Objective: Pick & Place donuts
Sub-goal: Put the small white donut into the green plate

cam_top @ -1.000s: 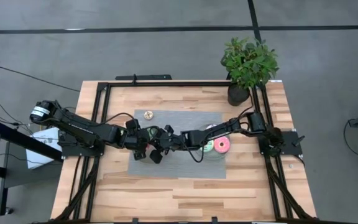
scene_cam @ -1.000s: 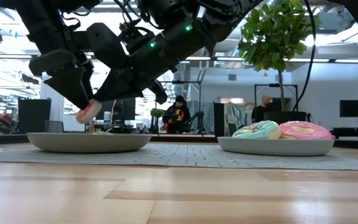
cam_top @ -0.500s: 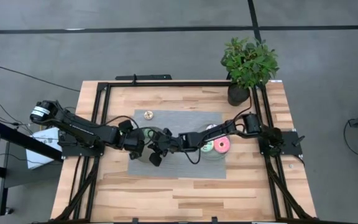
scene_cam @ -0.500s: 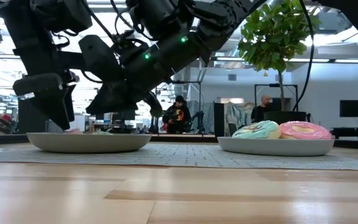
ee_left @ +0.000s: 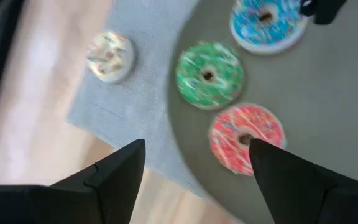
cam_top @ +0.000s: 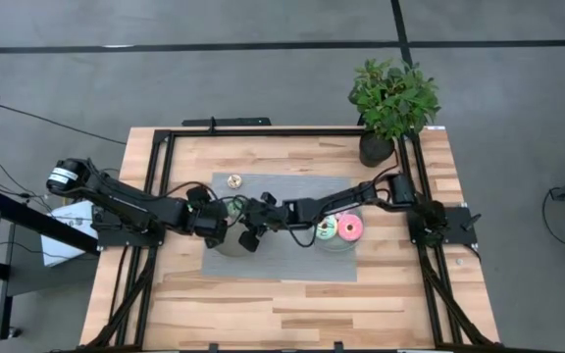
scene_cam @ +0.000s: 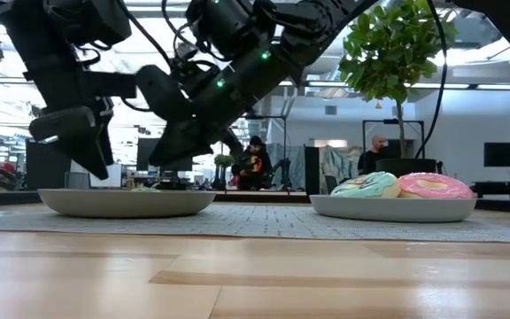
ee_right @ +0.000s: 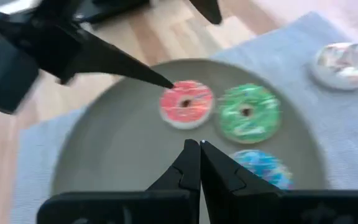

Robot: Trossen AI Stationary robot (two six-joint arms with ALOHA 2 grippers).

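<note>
Left wrist view: red donut (ee_left: 246, 137) on plate beyond parted left gripper (ee_left: 194, 163) fingers

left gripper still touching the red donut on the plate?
Apart. In the left wrist view the left gripper is open, with the red donut lying flat on the grey plate beyond the fingertips; nothing sits between the fingers.

No writing, label, brand, number or sign can be read anywhere in these views.
</note>
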